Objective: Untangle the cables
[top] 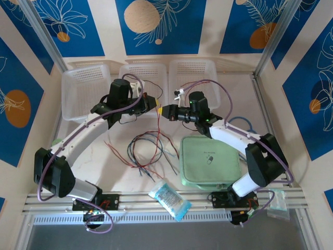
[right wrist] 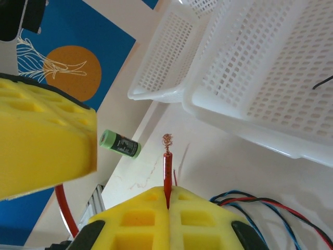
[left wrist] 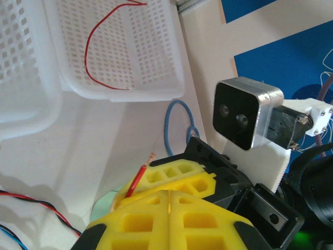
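The right fingers (right wrist: 176, 205) are clamped shut on a red cable (right wrist: 167, 172). Its short end stands up out of the seam between the yellow pads and finishes in a frayed copper tip. The left fingers (left wrist: 156, 208) are pressed together as well, pad against pad, and from here I cannot tell whether anything is caught between them. The two pairs meet almost tip to tip above the far middle of the table (top: 117, 130), the left arm reaching in from the left and the right arm from the right. From that meeting point a red strand runs toward the near side and into the rest of the cables (top: 146, 152). These are a loose tangle of red, dark and blue-grey loops spread on the table between the two arms. Just right of the tangle lies a pale green pouch (top: 210, 161), flat on the table beneath the right arm. Three white baskets (top: 86, 88) stand side by side along the far edge. The left wrist camera shows a thin red wire (left wrist: 96, 52) curved inside one of them, and from above a dark wire lies inside the middle one. A blue-grey tube (top: 242, 122) loops on the table at the far right, beyond the right arm. At the near edge a blue-and-white packet (top: 169, 198) lies between the two arm bases, with a small clear bag (top: 278, 200) off at the near right corner. A small green cylinder (right wrist: 119, 144) lies on its side at the left edge of the table.
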